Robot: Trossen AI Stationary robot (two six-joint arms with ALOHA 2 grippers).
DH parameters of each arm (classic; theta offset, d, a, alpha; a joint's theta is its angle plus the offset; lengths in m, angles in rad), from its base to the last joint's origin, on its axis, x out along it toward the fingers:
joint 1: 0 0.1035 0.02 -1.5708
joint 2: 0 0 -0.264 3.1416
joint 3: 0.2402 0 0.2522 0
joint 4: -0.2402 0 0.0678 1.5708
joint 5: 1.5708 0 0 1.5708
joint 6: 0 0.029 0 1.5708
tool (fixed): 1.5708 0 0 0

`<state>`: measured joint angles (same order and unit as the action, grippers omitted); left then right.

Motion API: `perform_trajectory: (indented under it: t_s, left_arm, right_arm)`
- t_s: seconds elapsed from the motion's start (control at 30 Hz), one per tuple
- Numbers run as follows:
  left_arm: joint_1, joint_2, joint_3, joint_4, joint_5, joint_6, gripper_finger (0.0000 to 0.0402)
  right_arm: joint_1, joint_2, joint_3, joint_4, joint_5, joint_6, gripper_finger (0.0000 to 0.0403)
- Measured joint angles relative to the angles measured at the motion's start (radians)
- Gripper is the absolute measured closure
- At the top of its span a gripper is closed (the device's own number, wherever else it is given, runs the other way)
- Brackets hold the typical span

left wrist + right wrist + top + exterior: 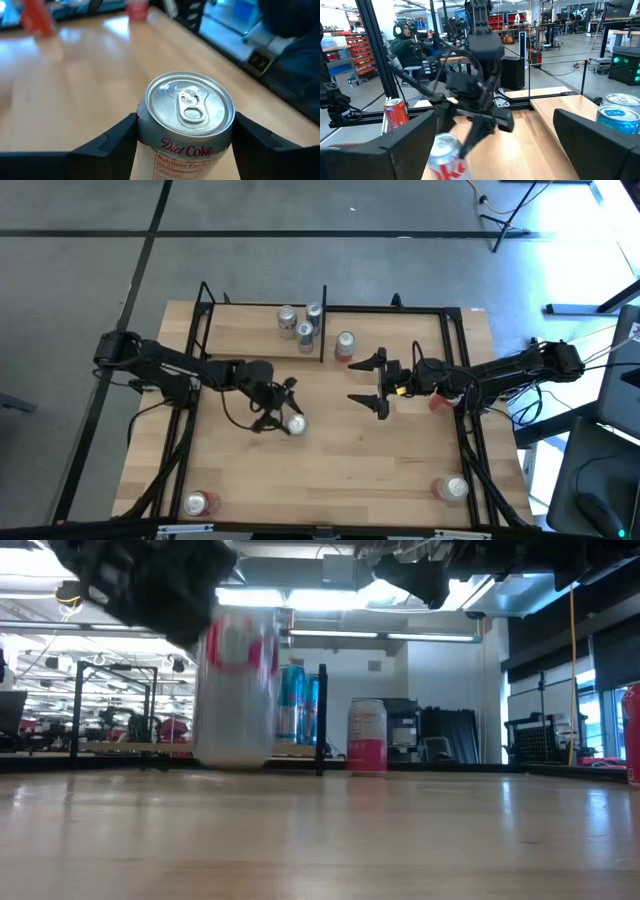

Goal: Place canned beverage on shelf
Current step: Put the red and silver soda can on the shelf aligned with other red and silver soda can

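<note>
Left gripper sits near the middle of the table, fingers clamped on either side of a Diet Coke can. Left wrist view shows the can upright between the two dark fingers, silver lid and pull tab facing the camera, red script on the white wall below the rim. From the low camera the held can appears blurred beneath the dark gripper; whether its base touches the wood cannot be told.

Right gripper hovers right of centre, just across from the left one, jaws spread wide with nothing between them. Its wrist camera looks past its own fingers at the left arm and the can in its grasp.

The shelf, a light-wood ledge framed by black rods, runs along the far left part of the table. Three cans stand clustered at its right end, beside the black upright rod. Another pink-and-white can stands on the tabletop just right of that rod, off the shelf; it shows in the low view too.

Two more cans stand at the near edge: one at the left corner, one at the right corner. A red can sits under the right arm.

A seated person wearing headphones is visible in the room beyond the table.
</note>
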<state>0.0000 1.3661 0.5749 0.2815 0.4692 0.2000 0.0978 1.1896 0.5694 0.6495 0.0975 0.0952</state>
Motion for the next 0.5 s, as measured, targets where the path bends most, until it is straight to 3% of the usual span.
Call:
perform_trajectory:
  t_s: [0.27, 0.5]
  left_arm:
    - [0.05, 0.013, -0.057, -0.004, 0.151, -0.006, 0.0167]
    - [0.051, 0.012, -0.057, 0.008, 0.037, -0.067, 0.0124]
  right_arm:
    - [0.0, 0.0, 0.0, 0.0, 0.0, -0.006, 0.0017]
    - [0.0, 0.0, 0.0, 0.0, 0.0, -0.016, 0.0017]
